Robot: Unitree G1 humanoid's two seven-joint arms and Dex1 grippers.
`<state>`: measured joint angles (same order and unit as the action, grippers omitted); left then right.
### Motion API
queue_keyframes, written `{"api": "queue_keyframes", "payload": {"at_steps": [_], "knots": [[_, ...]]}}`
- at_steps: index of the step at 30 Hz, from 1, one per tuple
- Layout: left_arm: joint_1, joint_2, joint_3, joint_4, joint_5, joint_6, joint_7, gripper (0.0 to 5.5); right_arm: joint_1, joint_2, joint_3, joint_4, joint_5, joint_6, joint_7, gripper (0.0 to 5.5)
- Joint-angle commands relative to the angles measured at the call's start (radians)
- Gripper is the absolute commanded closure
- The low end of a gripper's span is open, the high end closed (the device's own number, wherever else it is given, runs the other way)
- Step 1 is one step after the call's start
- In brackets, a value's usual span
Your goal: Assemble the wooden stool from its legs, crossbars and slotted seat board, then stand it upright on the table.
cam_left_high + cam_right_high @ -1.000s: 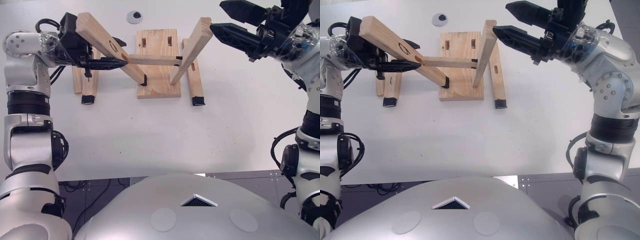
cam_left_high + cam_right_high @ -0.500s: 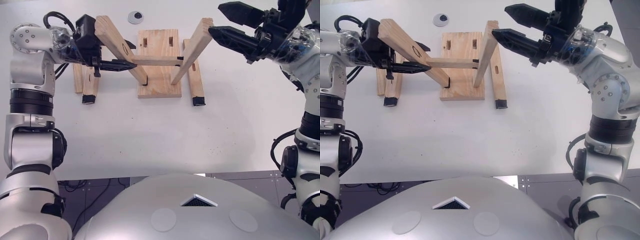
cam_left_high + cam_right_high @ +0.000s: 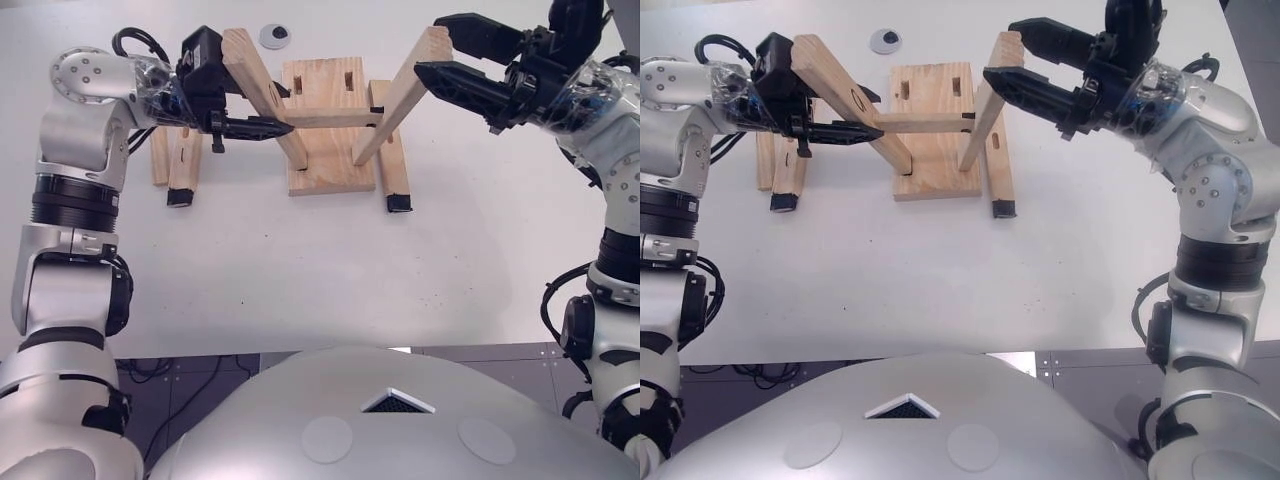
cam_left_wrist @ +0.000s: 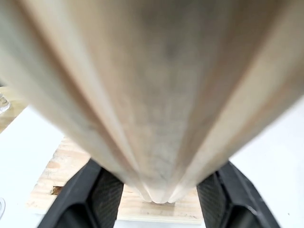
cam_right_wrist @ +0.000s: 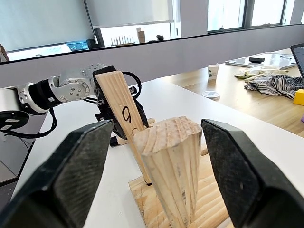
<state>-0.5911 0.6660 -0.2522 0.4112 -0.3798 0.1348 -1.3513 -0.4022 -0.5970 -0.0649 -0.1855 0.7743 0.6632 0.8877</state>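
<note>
Left eye view: two raised legs, one crossbar

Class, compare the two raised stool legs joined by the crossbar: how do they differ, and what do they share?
The left leg is clamped in the left gripper; the right leg rises between the open fingers of the right gripper. The left leg leans left, the right leg right. The left leg bears a dark mark, the right leg none. Both are pale wood, joined by the crossbar over the seat board.
</note>
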Motion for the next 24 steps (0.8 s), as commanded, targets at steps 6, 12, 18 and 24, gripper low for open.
{"api": "queue_keyframes", "payload": {"at_steps": [6, 12, 18, 24], "knots": [[0.37, -0.061, -0.3, 0.313, 0.266, 0.122, 0.076, 3.49, -0.007, 0.008, 0.023, -0.004, -0.009, 0.029, 0.001, 2.09], [0.402, -0.031, -0.294, 0.187, 0.225, 0.121, 0.088, 3.49, -0.009, 0.017, -0.023, -0.01, 0.029, 0.041, -0.027, 2.09], [0.326, 0.029, -0.128, 0.005, 0.021, 0.237, 0.103, 3.49, -0.079, 0.097, -0.314, 0.023, 0.521, 0.119, -0.211, 2.09], [0.401, 0.027, -0.002, -0.246, -0.044, 0.388, 0.413, 3.49, 0.023, 0.089, -0.296, -0.04, 0.471, 0.094, -0.264, 2.09]]}}
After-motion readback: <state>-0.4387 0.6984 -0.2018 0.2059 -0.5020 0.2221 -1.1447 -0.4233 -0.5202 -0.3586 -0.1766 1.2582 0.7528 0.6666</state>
